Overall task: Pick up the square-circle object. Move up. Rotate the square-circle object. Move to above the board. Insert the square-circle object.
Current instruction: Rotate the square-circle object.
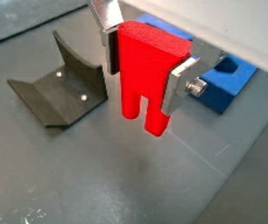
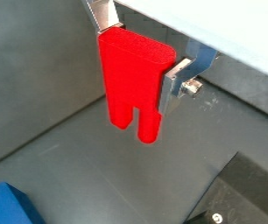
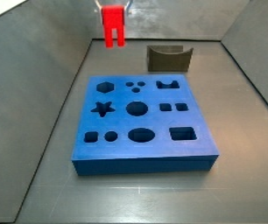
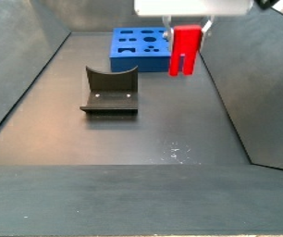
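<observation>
The claw is pinching the bright red grooved square-circle object, holding it upright in the air, prongs pointing down. It is hanging clear of the floor, beside the large flat blue board with shaped holes and near the dark grey U-shaped holder.

One gripper, with two silver fingers showing in both wrist views. One red peg, ending in two prongs. One blue board, with thirteen cut-out holes countable in a side view. One dark grey holder. One desk carrying board and holder.
</observation>
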